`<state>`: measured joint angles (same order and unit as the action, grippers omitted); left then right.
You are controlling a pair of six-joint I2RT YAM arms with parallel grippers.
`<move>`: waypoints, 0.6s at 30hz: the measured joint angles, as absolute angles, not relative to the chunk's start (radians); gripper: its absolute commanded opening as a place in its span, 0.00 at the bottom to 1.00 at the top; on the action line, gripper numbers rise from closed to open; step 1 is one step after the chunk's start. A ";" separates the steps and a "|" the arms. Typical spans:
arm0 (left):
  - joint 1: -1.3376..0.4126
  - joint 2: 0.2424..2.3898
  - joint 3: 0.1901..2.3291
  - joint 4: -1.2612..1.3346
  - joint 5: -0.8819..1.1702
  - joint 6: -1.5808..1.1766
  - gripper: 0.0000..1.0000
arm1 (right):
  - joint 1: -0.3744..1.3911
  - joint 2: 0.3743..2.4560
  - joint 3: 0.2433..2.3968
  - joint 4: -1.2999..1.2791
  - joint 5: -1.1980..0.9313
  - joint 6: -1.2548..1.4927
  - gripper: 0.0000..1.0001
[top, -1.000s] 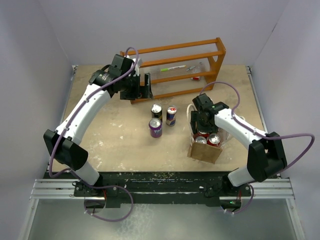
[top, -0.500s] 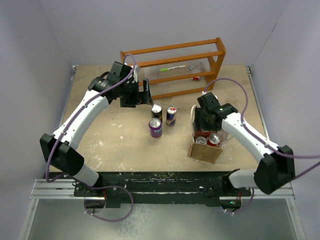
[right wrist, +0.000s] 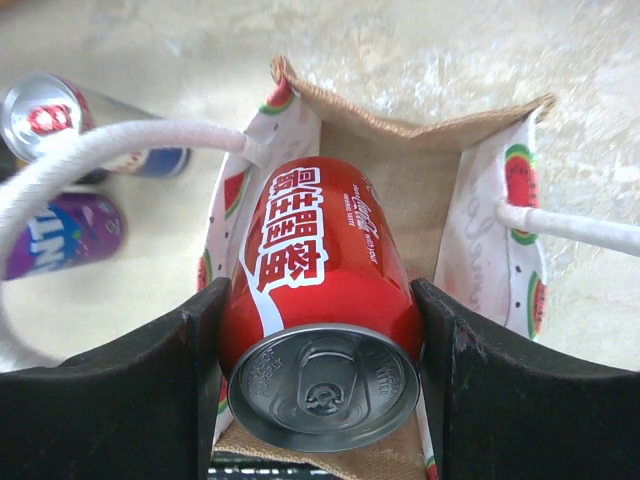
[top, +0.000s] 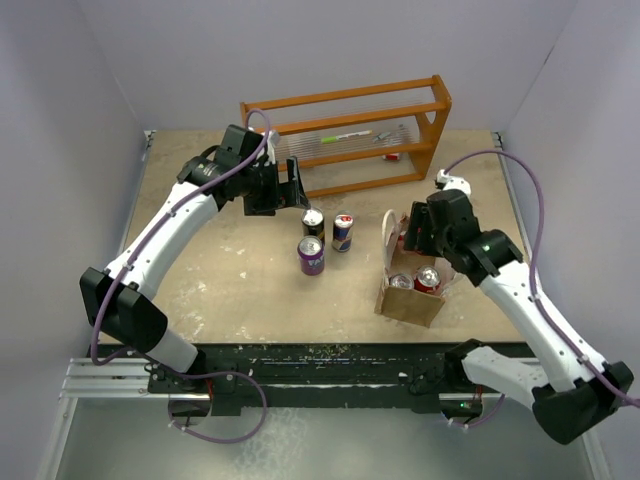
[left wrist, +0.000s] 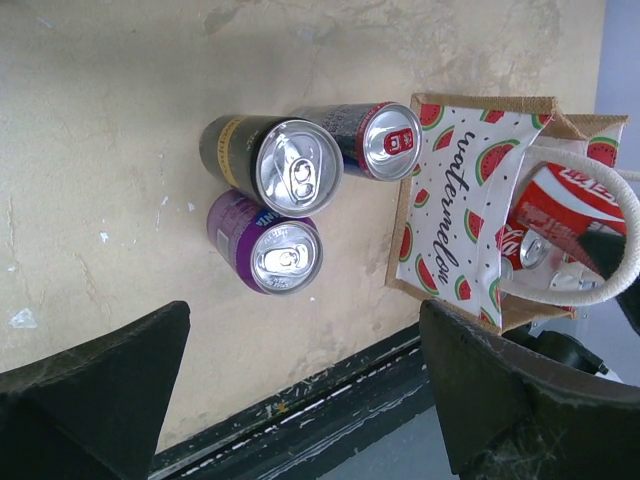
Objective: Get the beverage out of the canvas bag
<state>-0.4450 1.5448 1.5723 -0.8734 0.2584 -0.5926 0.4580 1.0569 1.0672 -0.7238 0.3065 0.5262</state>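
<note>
Since 1 s ago: L gripper [top: 291, 186] edged fwd over three loose cans [left wrist: 298, 180], jaws wide, empty; R arm swung out rt and rose. Canvas bag [top: 410, 303] stands rt of those cans, two red cans [top: 428, 278] inside. R gripper [right wrist: 320, 300] clamps red cola can [right wrist: 315, 250] over bag mouth; can't tell if fully clear.

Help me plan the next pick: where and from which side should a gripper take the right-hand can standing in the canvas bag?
Grip the can around its upper body, just under the rim, coming straight down through the open mouth. It stands upright with its top showing, and the canvas bag walls cover its sides, so probably only the top end can be reached.
</note>
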 measured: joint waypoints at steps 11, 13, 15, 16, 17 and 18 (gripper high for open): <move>-0.445 1.545 1.582 -0.884 0.254 -0.591 0.99 | 0.458 0.883 1.133 -0.555 0.313 0.471 0.00; -0.445 1.545 1.583 -0.888 0.250 -0.590 0.99 | 0.458 0.885 1.174 -0.493 0.278 0.439 0.00; -0.445 1.545 1.588 -0.899 0.246 -0.585 0.99 | 0.458 0.907 1.225 -0.441 0.233 0.402 0.00; -0.445 1.545 1.593 -0.906 0.242 -0.582 0.99 | 0.458 0.930 1.263 -0.412 0.201 0.377 0.00; -0.445 1.545 1.597 -0.910 0.237 -0.581 0.99 | 0.458 0.951 1.294 -0.389 0.174 0.358 0.00; -0.445 1.545 1.602 -0.913 0.231 -0.579 0.99 | 0.458 0.987 1.338 -0.360 0.132 0.331 0.00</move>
